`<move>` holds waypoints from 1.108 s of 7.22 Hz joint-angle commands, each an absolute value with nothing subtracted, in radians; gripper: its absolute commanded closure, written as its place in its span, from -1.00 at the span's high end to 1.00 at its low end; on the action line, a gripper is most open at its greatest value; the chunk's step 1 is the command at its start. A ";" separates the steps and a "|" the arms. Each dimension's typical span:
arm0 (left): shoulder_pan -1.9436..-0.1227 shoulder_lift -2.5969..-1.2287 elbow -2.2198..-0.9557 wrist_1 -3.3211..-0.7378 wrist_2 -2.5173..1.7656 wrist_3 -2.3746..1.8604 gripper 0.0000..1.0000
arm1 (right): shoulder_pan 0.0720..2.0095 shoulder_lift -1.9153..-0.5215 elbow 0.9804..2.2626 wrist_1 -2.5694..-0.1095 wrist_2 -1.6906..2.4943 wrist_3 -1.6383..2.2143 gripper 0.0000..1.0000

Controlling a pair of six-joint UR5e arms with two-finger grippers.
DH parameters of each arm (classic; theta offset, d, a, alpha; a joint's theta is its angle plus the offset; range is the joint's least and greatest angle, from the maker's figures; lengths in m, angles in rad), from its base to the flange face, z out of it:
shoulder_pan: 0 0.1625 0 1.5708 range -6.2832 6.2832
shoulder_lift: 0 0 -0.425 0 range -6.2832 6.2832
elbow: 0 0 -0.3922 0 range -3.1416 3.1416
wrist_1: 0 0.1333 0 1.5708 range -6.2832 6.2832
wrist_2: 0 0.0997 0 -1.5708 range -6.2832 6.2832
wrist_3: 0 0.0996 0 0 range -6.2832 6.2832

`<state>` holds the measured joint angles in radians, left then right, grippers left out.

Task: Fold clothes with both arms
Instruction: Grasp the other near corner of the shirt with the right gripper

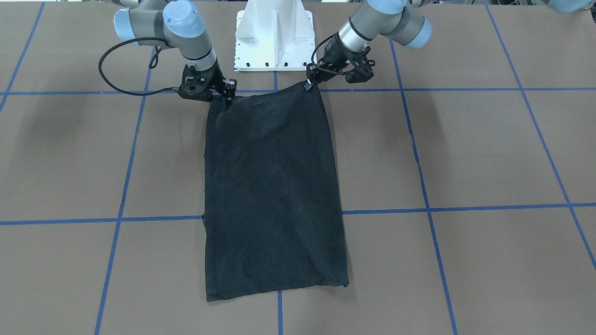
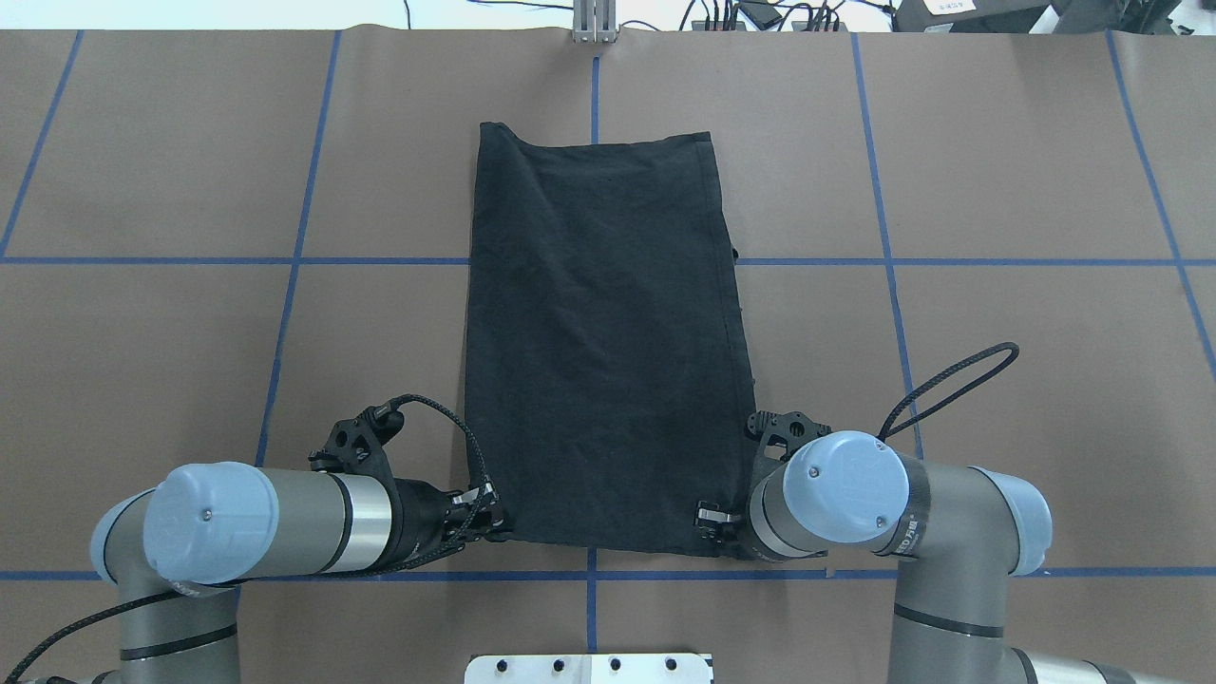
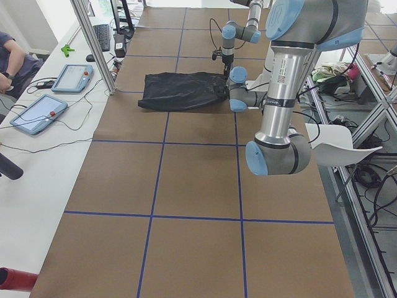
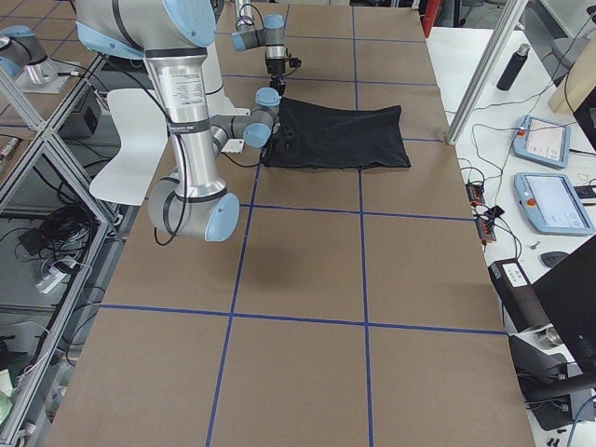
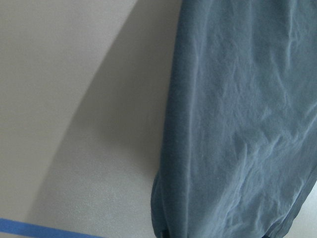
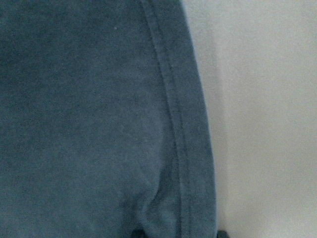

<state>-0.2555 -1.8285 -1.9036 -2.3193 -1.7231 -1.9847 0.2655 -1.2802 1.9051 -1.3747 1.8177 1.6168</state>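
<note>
Plain side up, the black T-shirt (image 2: 598,332) lies folded into a long, lightly creased rectangle. The left gripper (image 2: 494,516) pinches a near corner, and the right gripper is closing on the other.

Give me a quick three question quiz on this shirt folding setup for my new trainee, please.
1. True or false: the black T-shirt shows a logo on its upper side.
2. The left gripper and right gripper are at the shirt's: A) far corners B) corners nearest the white base C) middle.
3. What colour are the tape lines on the table?
Key: 1 false, only plain black shows; 2 B; 3 blue.
</note>
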 commanded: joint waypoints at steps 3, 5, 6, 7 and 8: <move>-0.256 -1.829 -1.904 -2.319 -1.723 -1.985 -1.00 | 0.265 -1.261 1.904 -1.374 1.816 1.618 -0.45; -0.256 -1.829 -1.907 -2.319 -1.724 -1.985 -1.00 | 0.265 -1.258 1.907 -1.373 1.816 1.618 -0.45; -0.258 -1.825 -1.913 -2.319 -1.724 -1.985 -1.00 | 0.265 -1.258 1.908 -1.371 1.813 1.620 -0.82; -0.258 -1.825 -1.916 -2.319 -1.724 -1.985 -1.00 | 0.267 -1.258 1.917 -1.370 1.807 1.632 -1.00; -0.259 -1.825 -1.917 -2.319 -1.724 -1.983 -1.00 | 0.275 -1.256 1.917 -1.361 1.815 1.658 -1.00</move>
<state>-0.2579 -1.8260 -1.9143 -2.3194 -1.7241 -1.9847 0.2682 -1.2576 1.9140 -1.3686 1.8112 1.6334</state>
